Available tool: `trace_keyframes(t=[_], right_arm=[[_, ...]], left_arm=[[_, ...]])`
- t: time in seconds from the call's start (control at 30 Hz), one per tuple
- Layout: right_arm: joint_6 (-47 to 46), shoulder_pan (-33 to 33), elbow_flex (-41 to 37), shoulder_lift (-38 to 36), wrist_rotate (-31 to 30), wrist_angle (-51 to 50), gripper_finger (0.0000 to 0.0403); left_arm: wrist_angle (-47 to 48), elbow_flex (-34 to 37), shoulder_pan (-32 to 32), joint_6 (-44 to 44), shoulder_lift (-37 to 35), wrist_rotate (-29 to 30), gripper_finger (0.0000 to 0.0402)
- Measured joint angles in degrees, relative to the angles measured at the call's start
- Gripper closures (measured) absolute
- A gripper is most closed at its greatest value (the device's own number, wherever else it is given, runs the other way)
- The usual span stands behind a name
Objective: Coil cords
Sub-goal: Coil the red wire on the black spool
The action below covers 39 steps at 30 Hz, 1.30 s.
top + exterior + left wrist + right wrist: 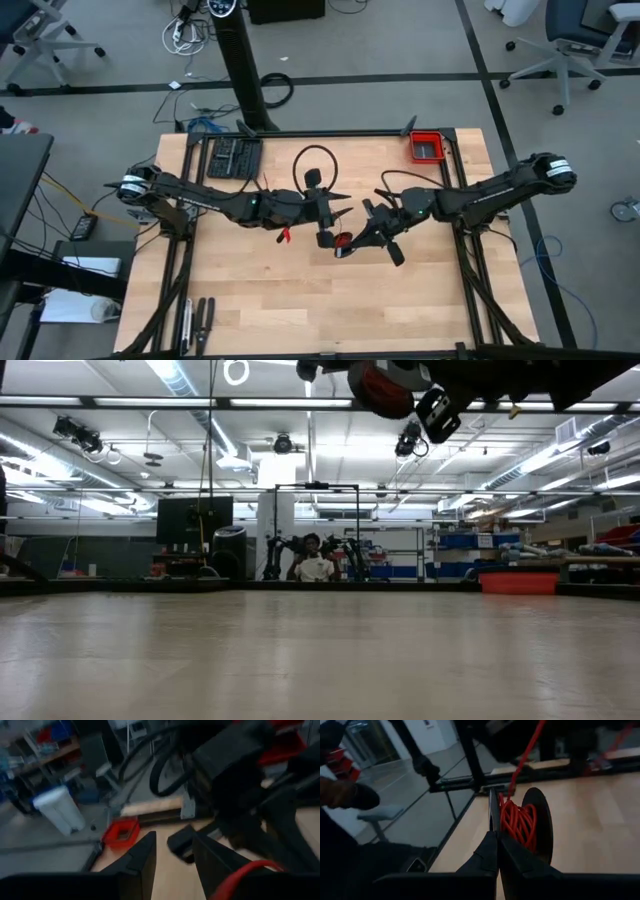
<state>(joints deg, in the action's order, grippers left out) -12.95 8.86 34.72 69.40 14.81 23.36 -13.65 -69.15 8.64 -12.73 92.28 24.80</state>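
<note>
Fingers of the right gripper (496, 840) were shut just short of the spool (525, 827) of red cord (514, 822) at mid-frame; the left gripper (172, 857) stood parted. Winding seemed underway; next, re-grasp the loose strand.

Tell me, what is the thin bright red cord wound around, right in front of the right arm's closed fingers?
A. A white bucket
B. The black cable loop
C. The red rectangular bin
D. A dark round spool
D: in the right wrist view the thin bright red cord is wrapped in many turns around a dark round spool, just past the right gripper, whose fingers are shut.
</note>
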Motion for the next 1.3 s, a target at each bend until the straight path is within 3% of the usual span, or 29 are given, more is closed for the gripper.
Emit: trace_keyframes(t=[0.17,0.43,0.87,1.13,1.3], right_arm=[[1.2,-1.4,0.0,3.4,8.4,3.3,0.0402],[3.8,-3.2,0.0,6.0,16.5,10.9,0.0402],[2.4,-7.5,0.2,-2.0,13.4,0.0,0.0402],[0.8,-7.2,6.5,-2.1,19.0,-13.7,0.0402],[1.5,-6.4,7.2,-1.9,21.0,-10.1,0.0402]], left_arm=[[6.2,-3.0,-0.4,1.3,-0.4,-1.3,0.0270],[7.7,-3.2,-0.4,5.7,-0.4,-11.7,0.0270],[16.0,-6.0,-2.5,10.4,-0.8,-12.5,0.0270],[22.3,-13.1,-4.8,10.6,-0.9,-13.3,0.0270],[22.5,-13.2,-5.2,11.2,-0.7,-15.8,0.0271]])
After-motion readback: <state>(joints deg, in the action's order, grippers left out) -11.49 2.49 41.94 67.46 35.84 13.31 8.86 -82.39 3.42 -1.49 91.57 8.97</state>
